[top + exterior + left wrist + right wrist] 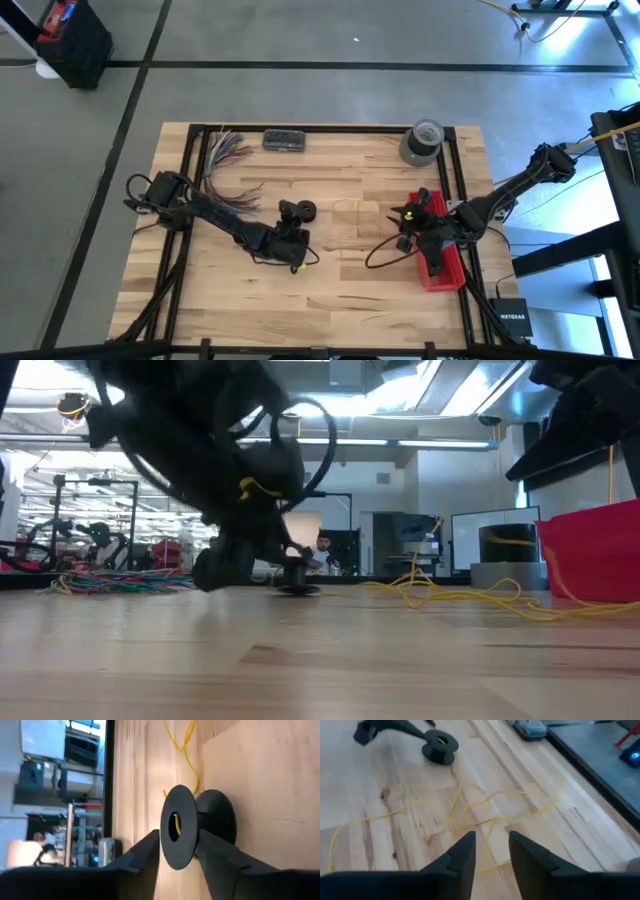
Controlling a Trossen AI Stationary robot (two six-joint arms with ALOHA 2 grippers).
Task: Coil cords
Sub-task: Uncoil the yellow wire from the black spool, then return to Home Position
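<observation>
A black spool stands on its lower flange near the table's middle. A thin yellow cord runs from it in loose loops over the wood toward the right; it also shows in the low view, and a bit of yellow shows in the spool's hole. My left gripper is at the spool, coming from the near side, opening around its upper flange. My right gripper is open and empty, above the cord's loops and beside the red bin. My left gripper is letting go of the black spool at its upper flange, at the rim nearest the gripper. One finger lies over the flange and the other reaches in between the two flanges. The fingers come about level from the table's near side. The spool stands upright on the table.
A bundle of multicoloured wires lies at the far left, a dark flat case at the far edge and a grey tape roll at the far right. The red bin stands at the right edge under my right arm.
</observation>
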